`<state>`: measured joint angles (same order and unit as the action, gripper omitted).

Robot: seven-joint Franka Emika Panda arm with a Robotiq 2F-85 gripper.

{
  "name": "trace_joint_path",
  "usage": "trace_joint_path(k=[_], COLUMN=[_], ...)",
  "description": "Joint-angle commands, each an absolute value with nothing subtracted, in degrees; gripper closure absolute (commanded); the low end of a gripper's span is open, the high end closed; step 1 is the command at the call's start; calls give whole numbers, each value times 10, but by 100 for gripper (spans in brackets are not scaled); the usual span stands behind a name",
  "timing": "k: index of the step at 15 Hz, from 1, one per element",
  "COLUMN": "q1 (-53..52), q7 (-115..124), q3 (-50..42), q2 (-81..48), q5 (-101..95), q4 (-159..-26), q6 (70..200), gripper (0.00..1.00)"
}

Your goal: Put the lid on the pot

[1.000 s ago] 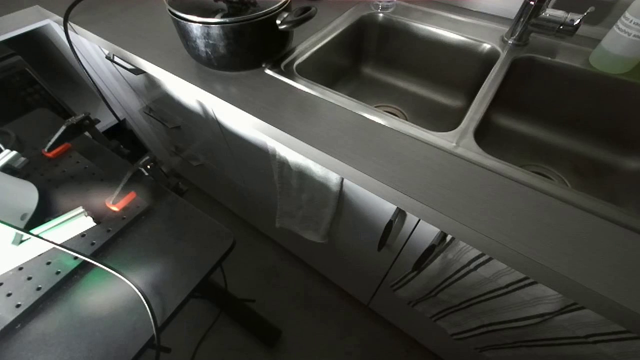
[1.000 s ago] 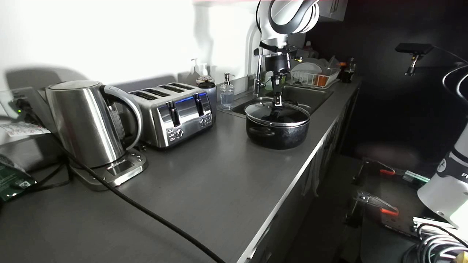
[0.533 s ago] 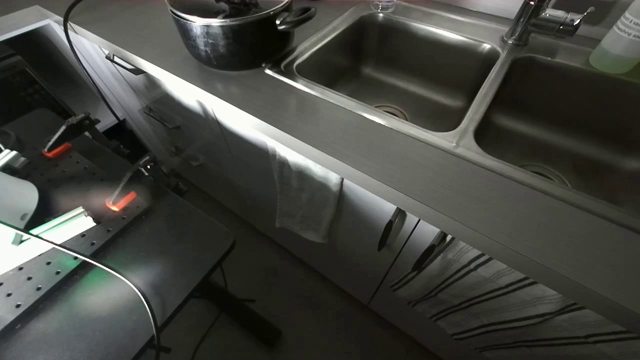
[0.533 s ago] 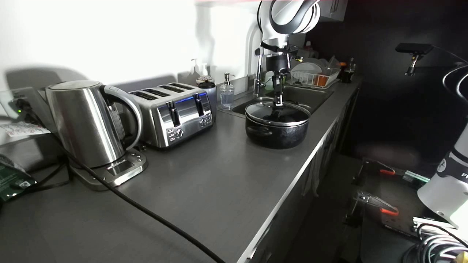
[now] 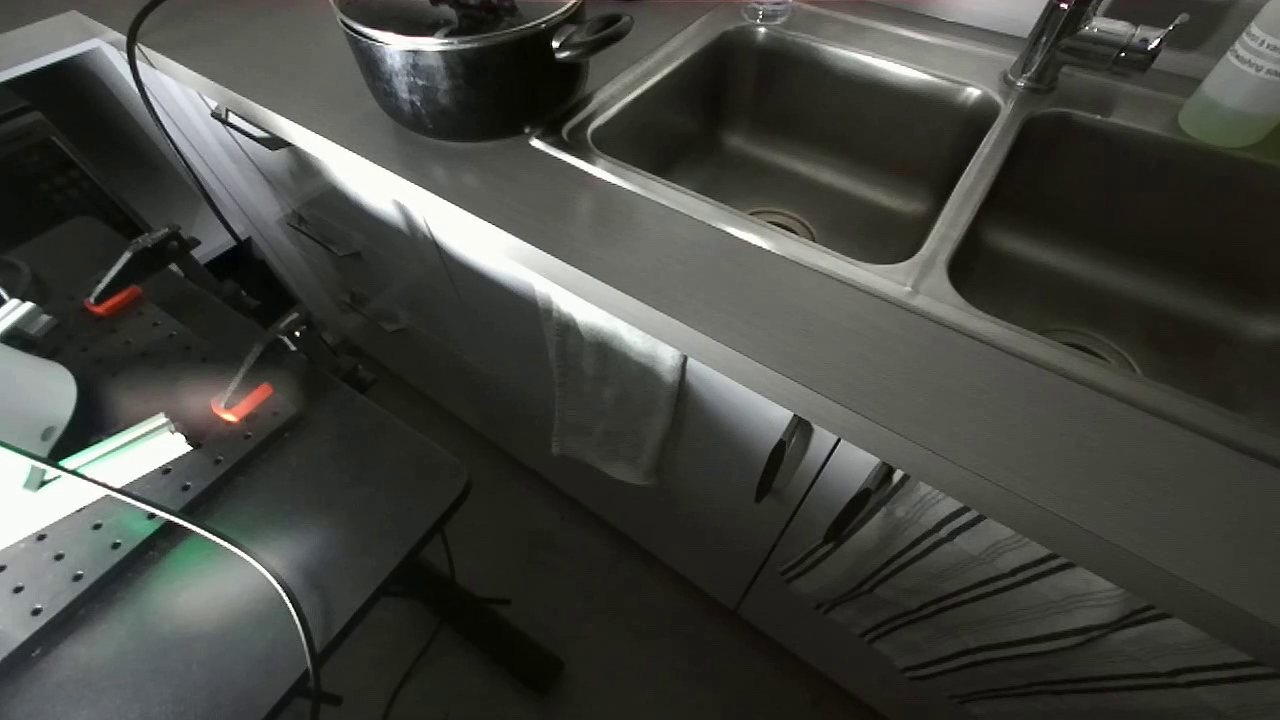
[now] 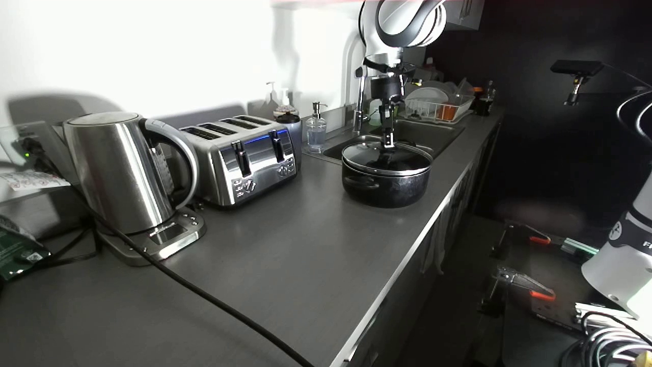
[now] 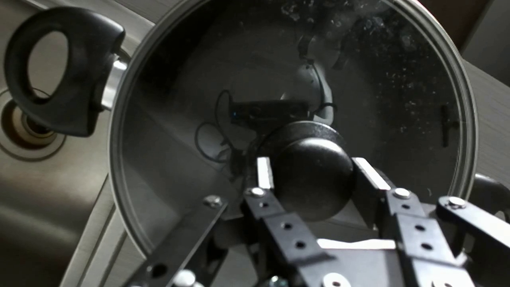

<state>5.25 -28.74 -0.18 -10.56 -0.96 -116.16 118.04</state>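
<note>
Atop the cooking pot (image 6: 388, 190), seating the glass lid (image 7: 275, 79) seems nearly done, its knob (image 7: 312, 189) clasped by the gripper (image 7: 314, 173), which should settle it, then release.

The lid (image 7: 390, 87), metal-rimmed glass, has its black knob (image 7: 314, 191) held in the pincer (image 7: 312, 173); directly beneath stands the dark pot (image 6: 385, 191), upright and covered (full seating hard to judge).
</note>
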Motion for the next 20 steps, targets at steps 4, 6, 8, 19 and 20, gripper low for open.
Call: trace_joint_path(k=[4, 6, 8, 19, 20], q1=[47, 43, 40, 30, 30], q7=[-274, -266, -260, -242, -247], q3=[-2, -2, -2, 1, 2], q2=[-109, -113, -115, -115, -110], q5=[-13, -25, -34, -62, -58], q4=[-1153, -1153, -1153, -1157, -1160], q6=[1162, 1161, 1161, 1168, 1168], gripper=[74, 74, 74, 24, 23])
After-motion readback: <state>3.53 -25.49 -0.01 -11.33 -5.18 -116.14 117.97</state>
